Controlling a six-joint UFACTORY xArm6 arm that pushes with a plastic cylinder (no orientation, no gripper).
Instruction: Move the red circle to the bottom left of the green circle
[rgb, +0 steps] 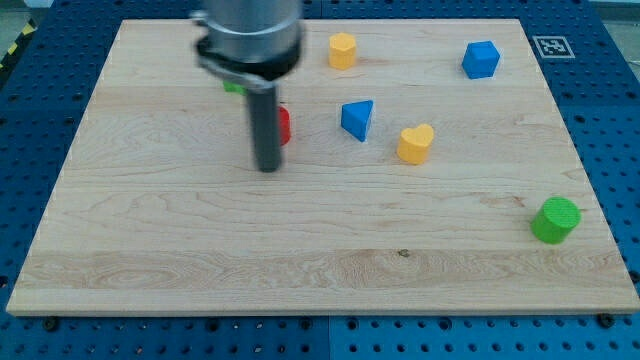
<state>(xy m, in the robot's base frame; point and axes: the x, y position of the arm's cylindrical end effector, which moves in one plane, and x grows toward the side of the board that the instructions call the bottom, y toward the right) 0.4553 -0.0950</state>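
Down on the wooden board sits my tip, the bottom end of a straight dark rod. It has no claws, so it cannot open or close, and it holds nothing. It only pushes.

Just to the right of the rod, a little bit of the red circle peeks out. The rod hides most of it. The red circle looks like it touches the rod's side, but I cannot tell for sure. My tip sits a little lower in the view than the red circle, just to its left.

The green circle is far away, near the view's right edge and low down. The red circle is well apart from it, up and to the left.

A tiny bit of another green block shows behind the arm, above the red circle. Its shape is hidden.

To the right of the red circle is a blue triangle block. Next to that, a bit lower, is a yellow heart block. They are near each other but not touching.

Up near the view's top is a second yellow block. It may have six sides. A blue cube sits near the top right.

The board lies on a blue table with small holes in it.
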